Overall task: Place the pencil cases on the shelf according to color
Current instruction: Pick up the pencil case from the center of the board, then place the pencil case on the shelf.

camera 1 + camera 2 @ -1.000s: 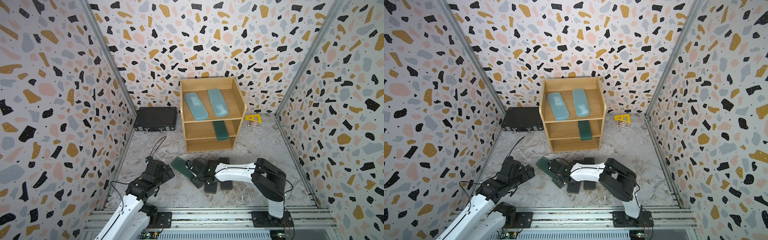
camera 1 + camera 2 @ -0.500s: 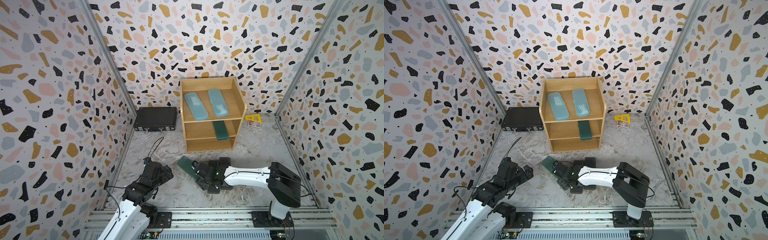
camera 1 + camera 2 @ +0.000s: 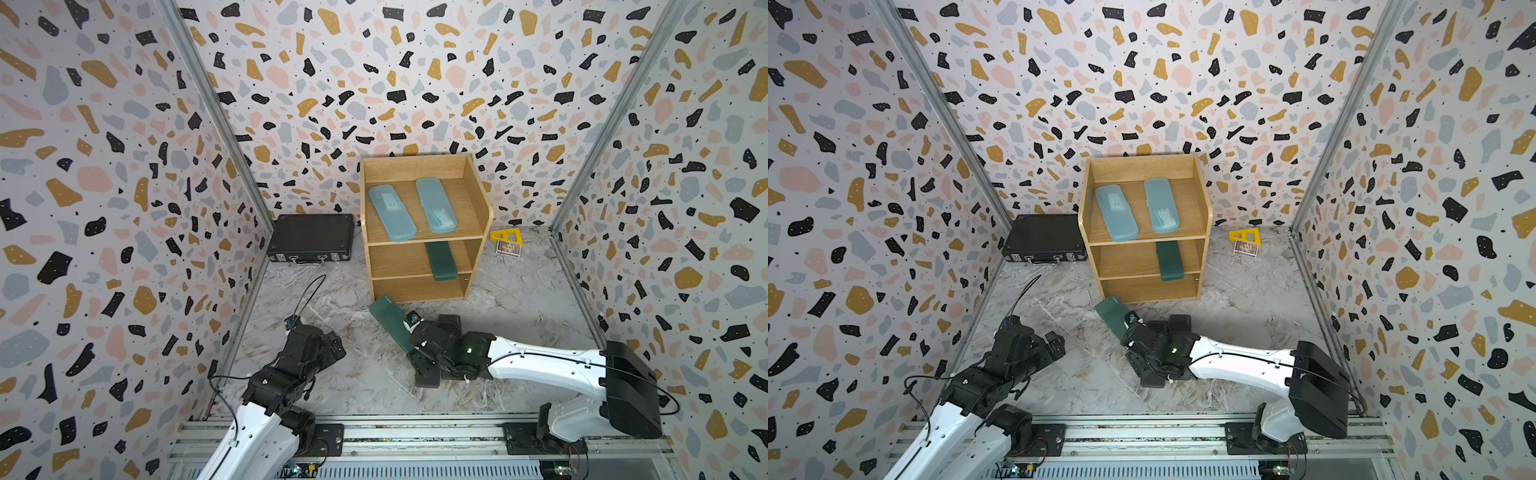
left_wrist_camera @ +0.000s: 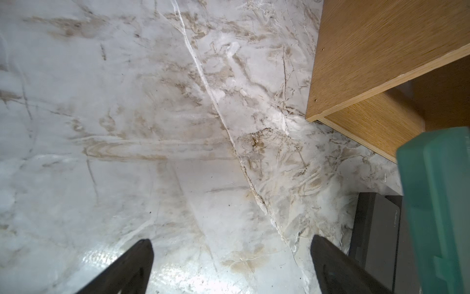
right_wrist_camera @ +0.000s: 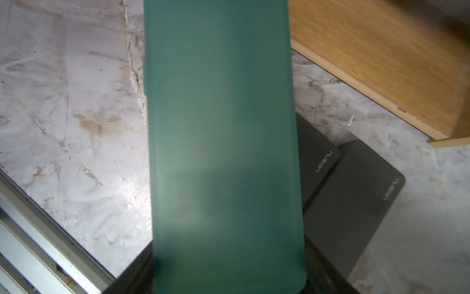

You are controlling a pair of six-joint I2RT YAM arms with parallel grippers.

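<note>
Six pencil cases show in all. Two light-blue cases lie side by side on the top tier of the one shelf, at the centre of both top views. One shelved green case lies on the middle tier, its near end past the edge. The bottom tier holds nothing that can be seen.

A second green case, just below the shelf in the frame, is tilted up off the floor and pinched at its lower end by the right gripper. Two black cases lie flat on the floor side by side under that gripper.

The left gripper, lower left of centre in the top views, has its jaws spread wide over bare floor and holds nothing.

One black briefcase sits left of the shelf. One yellow ruler and one small card lie to its right.

The floor is grey-veined marble. Three terrazzo-patterned walls enclose it, and a metal rail runs along the bottom of the frame.

In the right wrist view the held case fills the middle and hides the fingers. In the top views the arm covers most of the black cases. The card's print is too small to read.
</note>
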